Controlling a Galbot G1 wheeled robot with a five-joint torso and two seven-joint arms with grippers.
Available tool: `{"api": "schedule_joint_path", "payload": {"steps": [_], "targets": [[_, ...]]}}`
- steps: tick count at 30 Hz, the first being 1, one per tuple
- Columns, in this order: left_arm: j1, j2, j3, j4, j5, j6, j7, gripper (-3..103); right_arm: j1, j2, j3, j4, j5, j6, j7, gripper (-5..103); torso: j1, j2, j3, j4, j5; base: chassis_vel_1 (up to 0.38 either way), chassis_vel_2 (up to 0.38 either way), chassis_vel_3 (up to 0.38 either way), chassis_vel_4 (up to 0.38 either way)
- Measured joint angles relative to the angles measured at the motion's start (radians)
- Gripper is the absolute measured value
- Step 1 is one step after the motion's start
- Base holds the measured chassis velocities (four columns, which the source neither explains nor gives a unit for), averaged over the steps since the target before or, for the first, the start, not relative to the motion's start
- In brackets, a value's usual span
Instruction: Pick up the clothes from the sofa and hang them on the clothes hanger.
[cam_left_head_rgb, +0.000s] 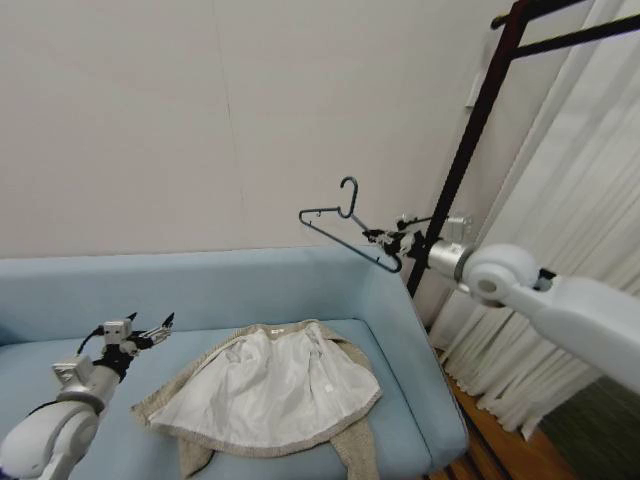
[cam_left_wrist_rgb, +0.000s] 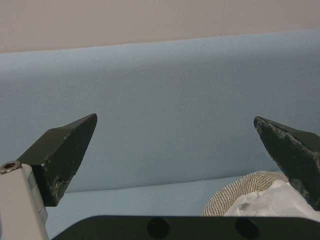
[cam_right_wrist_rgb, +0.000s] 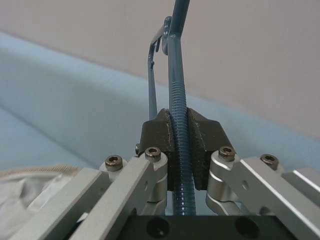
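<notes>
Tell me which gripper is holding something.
The right gripper, clamped on the blue hanger; the left gripper hangs open and empty above the sofa.

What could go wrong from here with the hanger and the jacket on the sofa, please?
The right claw pinches the hanger on one thin rod, so it may twist or slip. The open left claw hovers beside the jacket, which lies spread wide; a one-edge grab may bunch it.

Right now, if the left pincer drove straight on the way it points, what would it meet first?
Most likely the sofa backrest, straight ahead of the open left pincer. The jacket lies beside that line, not in it; depth is unclear.
</notes>
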Motion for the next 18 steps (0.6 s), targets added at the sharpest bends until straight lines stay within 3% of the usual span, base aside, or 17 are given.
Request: {"api": "schedule_joint_path", "payload": {"steps": [3,7,9,12,14,15,18], "targets": [[-0.023,0.021,0.043,0.059,0.002,-0.013,0.026,100,-0.219,0.004,0.129,-0.007,-0.06,0.002,-0.086,8,0.0,0.0,0.0,0.0008,-0.001,0.0,0.0,0.0,0.0],[-0.095,0.056,0.134,0.179,0.001,-0.037,0.067,100,-0.363,0.036,0.182,-0.041,-0.081,-0.009,-0.191,8,0.0,0.0,0.0,-0.0004,-0.0007,0.0,0.0,0.0,0.0],[-0.129,0.071,0.185,0.255,-0.004,-0.042,0.086,100,-0.38,0.085,0.144,-0.083,-0.104,-0.023,-0.279,8,0.0,0.0,0.0,-0.001,-0.0017,0.0,0.0,0.0,0.0],[-0.154,0.075,0.226,0.31,-0.005,-0.042,0.094,100,-0.357,0.135,0.07,-0.119,-0.131,-0.034,-0.356,8,0.0,0.0,0.0,0.0013,0.0009,0.0,0.0,0.0,0.0],[-0.195,0.077,0.295,0.352,0.002,-0.04,0.091,100,-0.354,0.154,0.042,-0.131,-0.153,-0.045,-0.409,8,0.0,0.0,0.0,0.0021,-0.0016,0.0,0.0,0.0,0.0],[-0.223,0.077,0.339,0.37,0.005,-0.034,0.087,100,-0.359,0.159,0.039,-0.135,-0.158,-0.055,-0.424,8,0.0,0.0,0.0,0.0016,-0.0024,0.0,0.0,0.0,0.0],[-0.278,0.079,0.417,0.394,0.006,-0.018,0.078,100,-0.368,0.168,0.037,-0.145,-0.166,-0.064,-0.436,8,0.0,0.0,0.0,0.0004,-0.0001,0.0,0.0,0.0,0.0]]}}
